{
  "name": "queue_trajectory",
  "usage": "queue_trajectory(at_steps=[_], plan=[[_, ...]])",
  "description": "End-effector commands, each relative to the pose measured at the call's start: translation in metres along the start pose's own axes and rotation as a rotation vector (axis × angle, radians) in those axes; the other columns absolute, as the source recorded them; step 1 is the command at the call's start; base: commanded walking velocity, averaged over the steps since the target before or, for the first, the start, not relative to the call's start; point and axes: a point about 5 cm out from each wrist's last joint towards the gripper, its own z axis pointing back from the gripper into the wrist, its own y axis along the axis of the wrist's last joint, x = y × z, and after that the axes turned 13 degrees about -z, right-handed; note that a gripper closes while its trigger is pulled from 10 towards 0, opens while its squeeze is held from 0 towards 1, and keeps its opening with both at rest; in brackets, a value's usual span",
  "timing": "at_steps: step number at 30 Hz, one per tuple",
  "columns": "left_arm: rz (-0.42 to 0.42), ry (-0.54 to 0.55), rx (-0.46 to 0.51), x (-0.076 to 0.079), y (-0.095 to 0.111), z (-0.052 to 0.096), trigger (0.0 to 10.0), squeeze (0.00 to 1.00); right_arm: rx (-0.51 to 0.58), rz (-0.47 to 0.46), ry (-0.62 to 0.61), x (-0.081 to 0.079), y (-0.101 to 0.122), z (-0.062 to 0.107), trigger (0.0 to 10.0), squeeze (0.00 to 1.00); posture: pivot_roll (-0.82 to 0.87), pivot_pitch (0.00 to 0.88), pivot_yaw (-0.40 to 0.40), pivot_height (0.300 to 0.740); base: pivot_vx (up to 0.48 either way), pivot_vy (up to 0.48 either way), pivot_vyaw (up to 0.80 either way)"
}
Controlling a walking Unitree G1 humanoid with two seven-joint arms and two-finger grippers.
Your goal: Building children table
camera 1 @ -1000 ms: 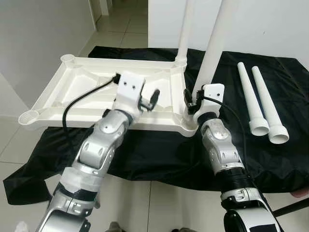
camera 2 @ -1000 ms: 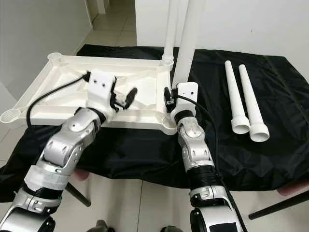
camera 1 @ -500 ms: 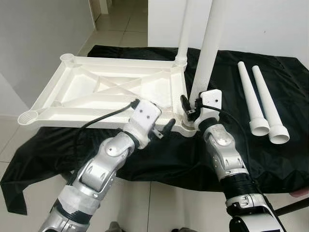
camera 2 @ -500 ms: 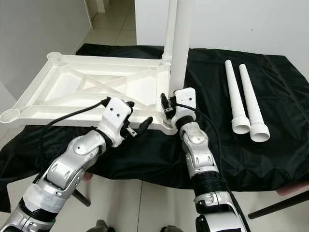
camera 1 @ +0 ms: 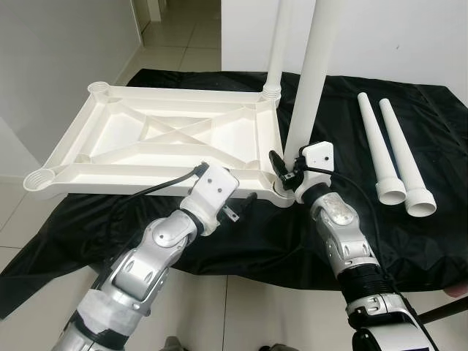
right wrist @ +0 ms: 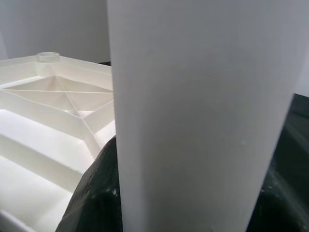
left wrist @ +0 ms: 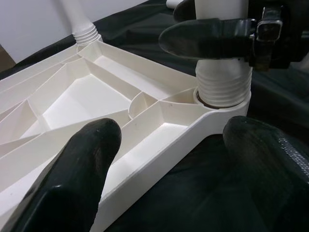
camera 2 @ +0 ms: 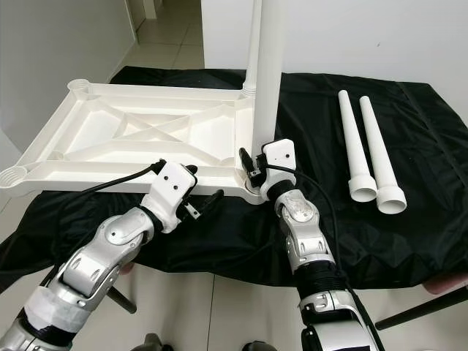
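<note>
A white moulded plastic tabletop (camera 1: pixel 153 139) lies upside down on a desk draped in crinkled black cloth (camera 1: pixel 344 241), its underside showing raised ribs that cross in an X and round sockets at the corners. Two smooth white tapered legs already stand upright in the sockets on the robot's right: the far leg (camera 1: pixel 276 44) at the back corner and the near leg (camera 1: pixel 311 80) at the front corner, where a ribbed, threaded collar sits in the socket (left wrist: pixel 223 96).

The right jaws (camera 1: pixel 287 167) are clenched around the base of the near leg just above that collar, one black finger wrapping its front, as the left wrist view shows clearly. In the right wrist view the leg's plain white shaft crowds the frame, with the black fingers dimly visible at either side.

The left jaws (camera 1: pixel 245 203) hover released, fingers spread, just off the front edge of the tabletop and close beside the socket of the near leg; whether a fingertip grazes the rim is hard to tell.

Two spare legs (camera 1: pixel 391 157) lie side by side on the cloth, well apart to the right, wide open ends toward the robot. A black cable (camera 1: pixel 157 189) runs along the left forearm, across the tabletop's front rail. Pale tiled floor (camera 1: pixel 22 219) shows at the left.
</note>
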Motion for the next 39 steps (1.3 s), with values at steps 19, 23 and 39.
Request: queue_trajectory(at_steps=[19, 23, 39], plan=[[-0.026, -0.153, 0.015, 0.008, 0.000, 0.011, 10.0, 0.00, -0.159, 0.083, 0.223, 0.002, -0.040, 0.032, 10.0, 0.00, -0.02, 0.103, 0.035, 0.740, 0.000, 0.000, 0.00], [-0.030, -0.158, 0.020, 0.008, 0.002, 0.011, 10.0, 0.00, -0.165, 0.042, 0.241, 0.003, -0.042, 0.032, 10.0, 0.00, -0.02, 0.103, 0.036, 0.740, 0.000, 0.000, 0.00], [-0.034, -0.158, 0.032, 0.008, 0.005, 0.010, 10.0, 0.00, -0.221, -0.144, 0.192, 0.008, -0.043, 0.020, 10.0, 0.00, -0.01, 0.093, 0.023, 0.740, 0.000, 0.000, 0.00]])
